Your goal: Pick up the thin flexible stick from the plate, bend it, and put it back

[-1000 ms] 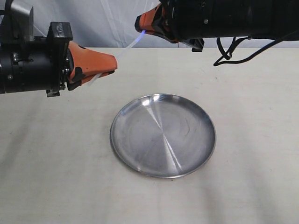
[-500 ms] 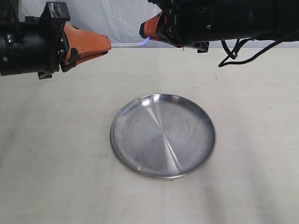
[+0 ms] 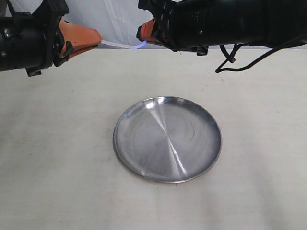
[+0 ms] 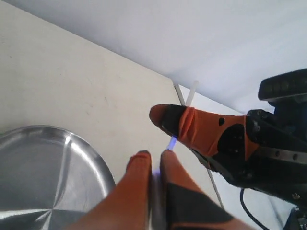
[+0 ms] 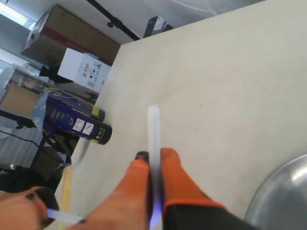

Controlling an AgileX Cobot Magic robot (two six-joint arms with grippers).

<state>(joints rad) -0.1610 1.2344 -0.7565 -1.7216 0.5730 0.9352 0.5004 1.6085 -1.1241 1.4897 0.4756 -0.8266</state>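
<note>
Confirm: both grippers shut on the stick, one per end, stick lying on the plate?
No: the exterior view shows the stick held in the air between left gripper and right gripper, off the plate. The grips are as you say.

Beige tabletop (image 3: 57,167), white backdrop (image 3: 115,19), cardboard box (image 5: 67,36), white box (image 5: 84,69) — dark blue canister (image 5: 72,122) nearby

1. Table (image 3: 53,158): matte beige top, evenly lit
2. White sheet (image 3: 117,21): hangs behind the far table edge
3. Cardboard box (image 5: 67,33), white carton (image 5: 86,69), dark blue canister (image 5: 72,122): beyond the table edge
</note>
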